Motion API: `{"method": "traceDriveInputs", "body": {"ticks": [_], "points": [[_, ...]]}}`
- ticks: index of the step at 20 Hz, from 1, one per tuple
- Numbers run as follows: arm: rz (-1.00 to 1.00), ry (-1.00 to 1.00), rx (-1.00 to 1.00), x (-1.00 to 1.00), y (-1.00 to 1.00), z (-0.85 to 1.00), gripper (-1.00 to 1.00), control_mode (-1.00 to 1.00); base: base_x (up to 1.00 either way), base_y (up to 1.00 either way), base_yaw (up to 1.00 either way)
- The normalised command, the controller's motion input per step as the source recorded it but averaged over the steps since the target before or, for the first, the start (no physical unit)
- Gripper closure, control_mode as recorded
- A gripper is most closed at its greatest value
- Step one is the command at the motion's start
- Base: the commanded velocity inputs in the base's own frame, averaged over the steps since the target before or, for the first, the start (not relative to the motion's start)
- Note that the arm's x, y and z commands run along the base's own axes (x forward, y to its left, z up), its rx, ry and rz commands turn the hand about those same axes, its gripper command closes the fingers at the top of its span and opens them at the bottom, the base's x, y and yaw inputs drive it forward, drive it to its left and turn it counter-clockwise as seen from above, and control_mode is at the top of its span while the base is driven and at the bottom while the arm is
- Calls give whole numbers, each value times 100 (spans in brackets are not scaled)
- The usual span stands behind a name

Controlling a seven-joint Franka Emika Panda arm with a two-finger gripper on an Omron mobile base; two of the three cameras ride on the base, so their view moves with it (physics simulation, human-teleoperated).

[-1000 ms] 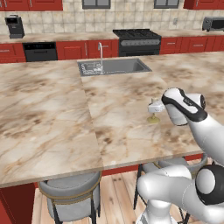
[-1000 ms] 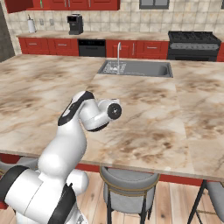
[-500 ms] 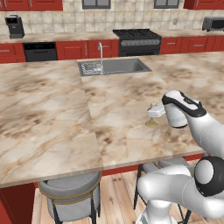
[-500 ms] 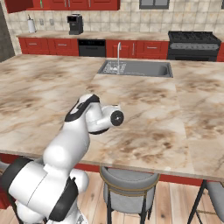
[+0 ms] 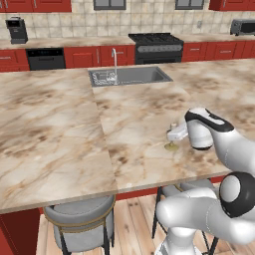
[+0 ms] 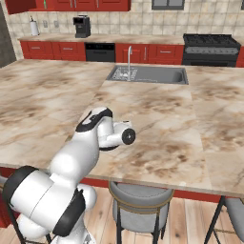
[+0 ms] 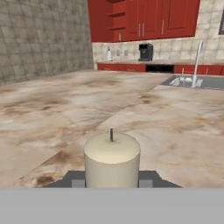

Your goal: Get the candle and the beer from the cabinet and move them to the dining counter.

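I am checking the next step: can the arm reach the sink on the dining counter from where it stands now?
Probably yes. The end effector, shut on the candle, hangs low over the dining counter; bare stone lies between it and the sink.

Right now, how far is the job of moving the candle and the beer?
Done: the cream-white candle has left the red cabinet. In hand: the gripper holds it low over the marbled dining counter, unreleased. Left: release it, then fetch the beer.
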Motion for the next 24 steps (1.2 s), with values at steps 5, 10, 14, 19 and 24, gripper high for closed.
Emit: {"method": "traceDriveInputs", "body": {"ticks": [5, 10, 14, 19, 24], "points": [[0, 0, 0, 0, 0, -21, 100, -100, 0, 0, 0], [0, 0, 0, 1, 0, -26, 100, -100, 0, 0, 0], [0, 0, 0, 1, 0, -22, 100, -100, 0, 0, 0], [0, 0, 0, 0, 0, -23, 100, -100, 0, 0, 0], [0, 0, 0, 0, 0, -24, 100, -100, 0, 0, 0]]}}
